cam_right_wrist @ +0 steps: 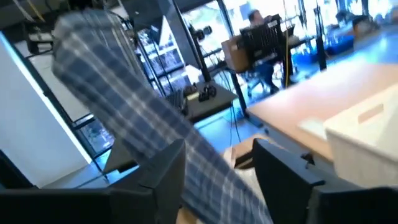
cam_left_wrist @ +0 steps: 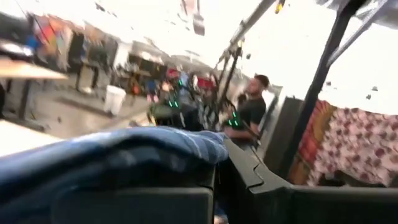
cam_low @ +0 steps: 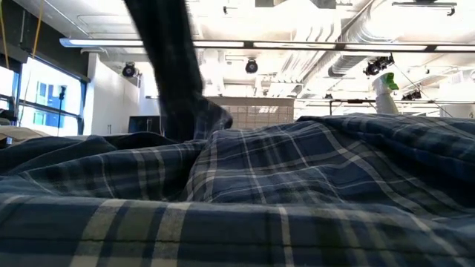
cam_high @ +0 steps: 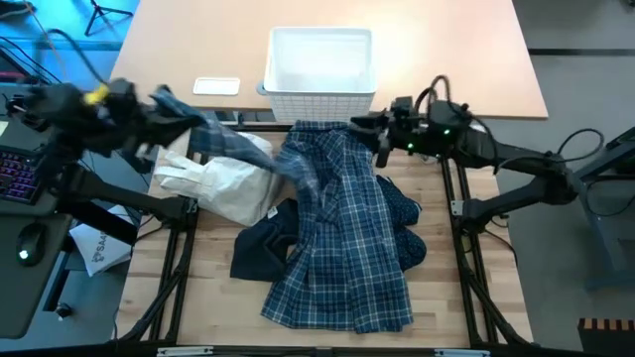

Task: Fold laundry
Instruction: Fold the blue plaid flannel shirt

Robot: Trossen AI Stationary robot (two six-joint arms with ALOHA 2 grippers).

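The low view is being half filled by the plaid shirt (cam_low: pixel 297 185), hiding the table behind it. One plaid shirt (cam_high: pixel 342 228) is lying spread down the middle of the table (cam_high: pixel 496 59), its collar end touching the white basket (cam_high: pixel 319 61). Two navy garments are peeking out from under it, one on each side, mostly covered. One cream garment (cam_high: pixel 223 186) is lying near the table's left edge. The left claw (cam_high: pixel 189 119), blurred, is clamped together on a plaid sleeve (cam_left_wrist: pixel 124 149), lifting it over that edge. The right claw (cam_high: pixel 382 134) is hovering beside the collar, fingers (cam_right_wrist: pixel 280 168) standing apart, plaid cloth passing beyond them. The far half of the table is lying bare of clothes.
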